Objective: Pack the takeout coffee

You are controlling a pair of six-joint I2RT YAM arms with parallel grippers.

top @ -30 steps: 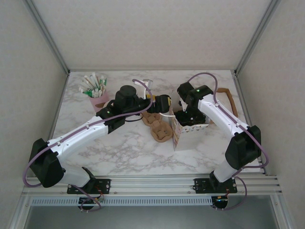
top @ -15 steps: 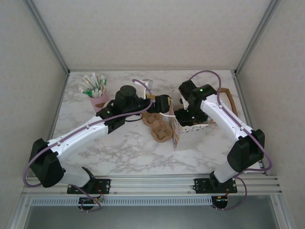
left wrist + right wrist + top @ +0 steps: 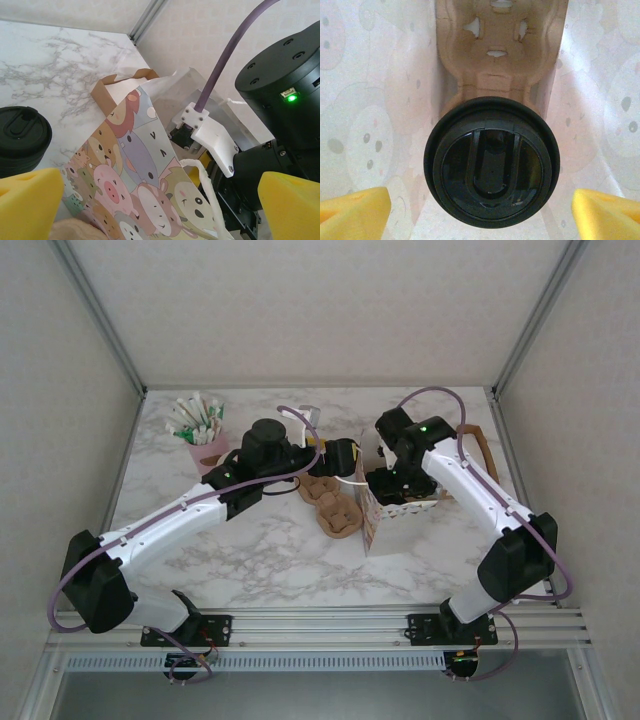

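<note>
At far left, table back: pink holder of white sticks, well apart from the work.
Left gripper: jaws spread wide, gripping nothing. Its yellow pads stand either side of the paper bag's near edge and white cord handle.
Centre of table: spare carriers of brown pulp lie just beside the paper bag.
Paper bag: printed with cartoon animals, upright, mouth open.
Takeout coffee: inside the paper bag, black lid up, seated in 1 end of a pulp tray on the bag's floor.
Right gripper: down inside the bag, looking straight onto the lid. Its 2 foam tips are wide apart and clear of the cup, so it holds nothing.
Step in hand: judged as the end of placing, since the cup stands free in its tray.
Next move: the right arm likely needs a straight lift out of the mouth with jaws kept wide, without snagging the thin walls or tipping the cup. The left gripper could steady the edge.
</note>
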